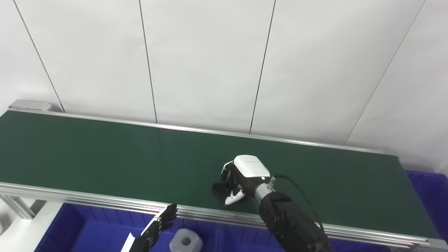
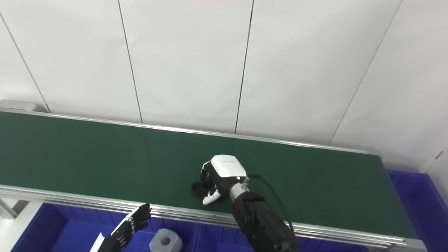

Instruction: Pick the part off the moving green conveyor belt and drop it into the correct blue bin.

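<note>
The green conveyor belt [image 1: 105,154] runs across the view from left to right. My right hand [image 1: 238,182] is low over the belt near its front edge, with a white back and dark fingers curled down toward the belt surface. A dark shape [image 1: 218,191] sits under the fingertips. I cannot tell whether it is a part or the fingers themselves. My left hand [image 1: 155,227] is at the bottom, below the belt's front rail and over a blue bin [image 1: 87,231]. Its fingers are stretched out and it holds nothing.
A white block-like part with a round hole [image 1: 185,241] lies in the blue bin beside my left hand. Another blue bin [image 1: 428,196] stands at the belt's right end. Aluminium rails [image 1: 87,199] edge the belt. White wall panels stand behind.
</note>
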Tool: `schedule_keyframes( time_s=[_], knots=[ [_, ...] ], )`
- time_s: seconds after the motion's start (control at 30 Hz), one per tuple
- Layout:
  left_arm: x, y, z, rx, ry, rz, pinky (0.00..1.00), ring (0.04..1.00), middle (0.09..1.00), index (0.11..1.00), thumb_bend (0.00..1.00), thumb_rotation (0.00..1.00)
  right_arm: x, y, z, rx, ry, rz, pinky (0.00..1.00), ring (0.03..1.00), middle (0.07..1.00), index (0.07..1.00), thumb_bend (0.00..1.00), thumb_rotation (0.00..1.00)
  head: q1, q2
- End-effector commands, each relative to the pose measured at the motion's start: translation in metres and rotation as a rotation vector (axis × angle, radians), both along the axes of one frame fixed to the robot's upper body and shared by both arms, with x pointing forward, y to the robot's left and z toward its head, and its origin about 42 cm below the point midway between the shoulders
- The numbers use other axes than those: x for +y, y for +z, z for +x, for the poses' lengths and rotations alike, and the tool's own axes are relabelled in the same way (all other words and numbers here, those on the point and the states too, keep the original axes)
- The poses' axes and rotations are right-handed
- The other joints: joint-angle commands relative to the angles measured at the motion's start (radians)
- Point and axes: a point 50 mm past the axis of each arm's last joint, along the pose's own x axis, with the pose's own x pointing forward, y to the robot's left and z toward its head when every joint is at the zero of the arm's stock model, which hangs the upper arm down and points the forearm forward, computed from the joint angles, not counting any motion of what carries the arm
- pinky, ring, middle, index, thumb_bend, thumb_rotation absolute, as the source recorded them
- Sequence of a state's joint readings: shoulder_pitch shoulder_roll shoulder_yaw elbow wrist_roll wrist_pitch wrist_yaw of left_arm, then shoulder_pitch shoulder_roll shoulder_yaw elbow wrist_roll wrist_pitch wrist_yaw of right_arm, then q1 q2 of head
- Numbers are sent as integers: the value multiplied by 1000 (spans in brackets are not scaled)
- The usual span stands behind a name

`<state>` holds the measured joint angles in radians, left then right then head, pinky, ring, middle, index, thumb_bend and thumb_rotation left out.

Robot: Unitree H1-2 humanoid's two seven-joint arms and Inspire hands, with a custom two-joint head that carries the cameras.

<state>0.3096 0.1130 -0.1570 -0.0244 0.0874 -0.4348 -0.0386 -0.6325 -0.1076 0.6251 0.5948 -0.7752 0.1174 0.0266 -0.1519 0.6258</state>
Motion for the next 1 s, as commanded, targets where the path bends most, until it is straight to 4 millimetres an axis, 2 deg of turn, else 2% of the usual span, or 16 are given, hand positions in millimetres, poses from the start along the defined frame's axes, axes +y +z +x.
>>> schedule_keyframes(
  time_s=[0.0, 0.13, 0.4, 0.47, 0.6, 0.8, 0.83, 0.97],
  knots=[
    [-2, 12, 1, -71, 3, -9, 856, 891, 910, 902, 714, 685, 9, 3, -7, -2, 52, 42, 406, 401, 503, 546, 509, 0, 1, -1],
    [-2, 12, 0, -72, 4, -6, 852, 889, 910, 902, 717, 696, 4, 17, -14, -39, 51, 132, 382, 393, 485, 548, 507, 0, 0, 7],
    [-4, 16, -4, -78, 0, -11, 866, 896, 916, 910, 705, 706, -24, 80, -46, -191, -3, 383, 319, 376, 458, 553, 505, 0, -23, 33],
    [-5, 17, -5, -80, -3, -13, 870, 898, 919, 913, 700, 705, -30, 90, -54, -204, -19, 417, 314, 408, 496, 507, 511, 0, -33, 38],
    [-7, 19, -6, -84, -4, -20, 885, 904, 925, 917, 692, 702, -48, 109, -74, -222, -88, 492, 285, 416, 504, 491, 514, 0, -41, 51],
    [-12, 27, -7, -96, -15, -16, 901, 921, 942, 938, 657, 744, -73, 108, -108, -237, -151, 541, 266, 406, 508, 489, 513, 0, -30, 76],
    [-13, 28, -6, -98, -14, -14, 905, 923, 942, 938, 656, 750, -76, 104, -113, -226, -159, 545, 274, 408, 508, 489, 514, 0, -21, 93],
    [-18, 35, -3, -102, -8, -4, 908, 920, 940, 935, 656, 759, -92, 70, -136, -142, -192, 549, 286, 397, 492, 508, 511, 0, -10, 109]
  ],
)
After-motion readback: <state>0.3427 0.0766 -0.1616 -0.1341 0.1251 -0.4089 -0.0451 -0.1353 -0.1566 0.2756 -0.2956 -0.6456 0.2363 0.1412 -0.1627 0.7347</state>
